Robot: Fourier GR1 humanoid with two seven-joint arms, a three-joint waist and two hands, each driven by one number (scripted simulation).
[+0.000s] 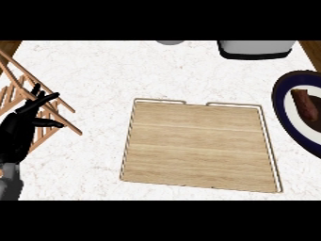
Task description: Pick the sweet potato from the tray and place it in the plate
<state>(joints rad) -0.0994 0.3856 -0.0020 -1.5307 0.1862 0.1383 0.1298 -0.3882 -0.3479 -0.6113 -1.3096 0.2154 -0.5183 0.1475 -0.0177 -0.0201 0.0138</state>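
While the sweet potato (307, 104) lies on the plate (292, 126) at the worktop's right edge, the tray (199, 146) sits bare; the left hand (25, 118) rests open.

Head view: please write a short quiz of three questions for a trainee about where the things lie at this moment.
1. True or false: the sweet potato lies on the plate.
2. Multiple choice: what lies on the wooden tray?
A. the sweet potato
B. a hand
C. nothing that can be seen
3. Fill in the missing word: the left hand rests with straight fingers in front of the wooden ____ at the view's left edge.

Key: 1 true. 2 C. 3 rack. The right hand does not show in this view.
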